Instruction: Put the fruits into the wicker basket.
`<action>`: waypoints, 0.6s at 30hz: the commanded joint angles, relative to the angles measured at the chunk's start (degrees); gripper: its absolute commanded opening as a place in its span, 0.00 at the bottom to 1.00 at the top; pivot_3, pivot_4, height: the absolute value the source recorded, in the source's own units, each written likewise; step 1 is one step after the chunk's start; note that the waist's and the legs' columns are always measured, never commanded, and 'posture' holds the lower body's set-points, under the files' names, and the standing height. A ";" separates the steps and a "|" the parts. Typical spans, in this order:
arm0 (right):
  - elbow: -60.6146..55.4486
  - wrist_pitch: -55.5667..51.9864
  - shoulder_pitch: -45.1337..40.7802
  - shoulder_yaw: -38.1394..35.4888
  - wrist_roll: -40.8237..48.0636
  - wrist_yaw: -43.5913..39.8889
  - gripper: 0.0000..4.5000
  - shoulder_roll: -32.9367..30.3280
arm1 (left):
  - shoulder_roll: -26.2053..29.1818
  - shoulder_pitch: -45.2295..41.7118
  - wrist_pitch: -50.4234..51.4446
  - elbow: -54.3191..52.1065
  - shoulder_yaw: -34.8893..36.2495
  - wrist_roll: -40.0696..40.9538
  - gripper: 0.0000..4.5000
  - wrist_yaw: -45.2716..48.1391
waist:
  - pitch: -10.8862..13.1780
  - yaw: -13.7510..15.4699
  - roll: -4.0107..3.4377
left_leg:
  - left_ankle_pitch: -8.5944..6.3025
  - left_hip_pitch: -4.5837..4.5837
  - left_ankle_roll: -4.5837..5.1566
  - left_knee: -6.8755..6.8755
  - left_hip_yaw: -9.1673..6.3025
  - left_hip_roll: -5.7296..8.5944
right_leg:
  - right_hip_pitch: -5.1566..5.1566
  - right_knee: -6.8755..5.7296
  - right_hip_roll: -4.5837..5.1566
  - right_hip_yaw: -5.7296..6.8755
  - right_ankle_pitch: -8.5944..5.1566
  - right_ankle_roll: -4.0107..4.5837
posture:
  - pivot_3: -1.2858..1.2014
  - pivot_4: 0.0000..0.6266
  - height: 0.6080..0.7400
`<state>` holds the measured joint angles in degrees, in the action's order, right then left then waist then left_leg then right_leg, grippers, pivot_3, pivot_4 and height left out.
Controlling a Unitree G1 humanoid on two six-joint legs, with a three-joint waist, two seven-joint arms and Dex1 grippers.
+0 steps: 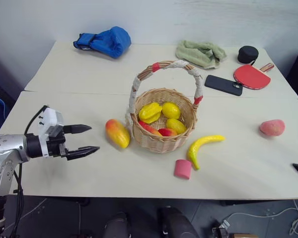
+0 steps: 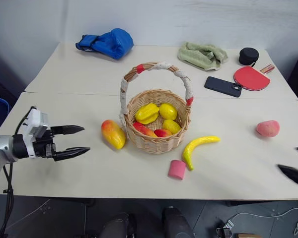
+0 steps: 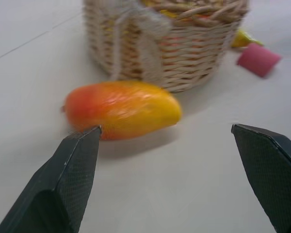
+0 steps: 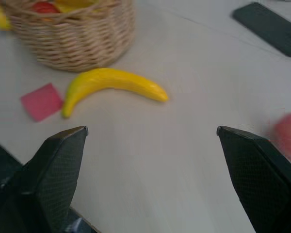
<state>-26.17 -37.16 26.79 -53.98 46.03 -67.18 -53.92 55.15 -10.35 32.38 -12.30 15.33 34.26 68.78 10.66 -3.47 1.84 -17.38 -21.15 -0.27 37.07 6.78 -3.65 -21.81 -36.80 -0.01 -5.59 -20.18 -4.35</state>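
The wicker basket (image 1: 163,130) stands mid-table with several yellow and red fruit pieces (image 1: 161,118) inside. An orange-yellow mango (image 1: 117,133) lies against its left side. A banana (image 1: 201,148) lies to its right and a pink peach (image 1: 272,128) further right. My left gripper (image 1: 84,139) hovers open, left of the mango and pointing at it; the left wrist view has the mango (image 3: 122,108) just past the fingertips. My right gripper (image 2: 297,162) is open at the right table edge, and its wrist view faces the banana (image 4: 111,83) and the peach (image 4: 289,135).
A pink cylinder block (image 1: 183,169) sits in front of the basket beside the banana. At the back lie a blue glove (image 1: 105,41), a green towel (image 1: 200,52), a black phone (image 1: 223,85), a red paddle (image 1: 252,76) and a black puck (image 1: 248,54).
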 commanded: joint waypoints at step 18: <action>1.20 11.48 -31.27 63.27 -27.22 10.65 0.99 9.34 | -0.96 -14.59 -5.24 -4.20 -17.35 -3.67 1.00 8.87 | 0.04 0.24 0.12 | 0.26 -0.48 -0.21 0.52 0.13 0.03 | -0.72 -0.73 0.00 0.00 -0.05 -0.04 | 0.52 0.24 1.00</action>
<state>-26.09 -25.81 -3.58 7.06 20.65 -56.60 -44.81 54.49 -23.91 27.65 -16.88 -1.60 30.95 77.29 10.70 -3.22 1.96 -17.12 -21.64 -0.49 37.64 6.91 -3.65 -22.53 -37.56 -0.05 -5.58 -20.24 -4.39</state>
